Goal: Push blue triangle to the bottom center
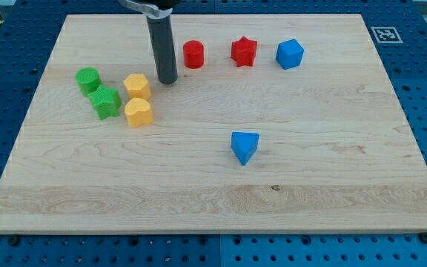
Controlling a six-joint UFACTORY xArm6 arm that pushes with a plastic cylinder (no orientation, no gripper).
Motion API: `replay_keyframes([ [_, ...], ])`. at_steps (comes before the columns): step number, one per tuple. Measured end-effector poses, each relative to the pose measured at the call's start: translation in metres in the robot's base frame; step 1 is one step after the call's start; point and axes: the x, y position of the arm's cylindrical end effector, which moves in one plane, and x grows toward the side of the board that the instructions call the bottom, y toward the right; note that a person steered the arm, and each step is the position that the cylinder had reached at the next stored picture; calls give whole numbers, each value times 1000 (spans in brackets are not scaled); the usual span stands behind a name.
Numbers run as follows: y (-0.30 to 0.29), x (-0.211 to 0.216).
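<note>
The blue triangle lies on the wooden board, a little right of the middle. My tip is at the upper left of the board, well to the upper left of the blue triangle and far from it. The tip stands just right of a yellow hexagon block and left of a red cylinder. It touches no block.
A red star and a blue cube sit at the view's top. A green cylinder, a green star and a yellow heart-shaped block cluster at the left. A marker tag is at the board's top right corner.
</note>
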Motion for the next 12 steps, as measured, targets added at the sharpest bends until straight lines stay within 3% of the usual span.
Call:
replay_keyframes([
  [1, -1, 0],
  [4, -79, 13],
  [6, -32, 17],
  [8, 61, 54],
  [10, 62, 54],
  [12, 75, 117],
])
